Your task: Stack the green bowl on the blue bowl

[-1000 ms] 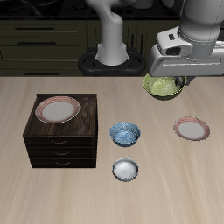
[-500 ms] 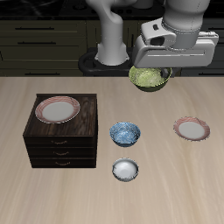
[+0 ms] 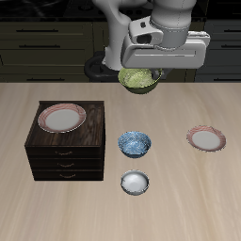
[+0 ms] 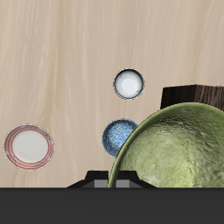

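My gripper (image 3: pixel 141 73) is shut on the green bowl (image 3: pixel 139 81) and holds it in the air, above the table's back part. The bowl fills much of the wrist view (image 4: pixel 179 157), olive-green and mottled. The blue bowl (image 3: pixel 134 143) stands on the table nearer the front edge, beside the dark cabinet; it is speckled blue and white inside. In the wrist view the blue bowl (image 4: pixel 116 137) shows partly behind the green bowl's rim. The fingertips show in the wrist view, one on each side of the green bowl's rim.
A dark wooden drawer cabinet (image 3: pixel 68 141) carries a pink-rimmed plate (image 3: pixel 62 117) on its top. A small white-grey bowl (image 3: pixel 135 182) stands in front of the blue bowl. Another pink-rimmed plate (image 3: pixel 205 138) lies on the table at the other side.
The gripper has carried the green bowl sideways across the table's back, from above the lone plate's side to about in line with the blue bowl.
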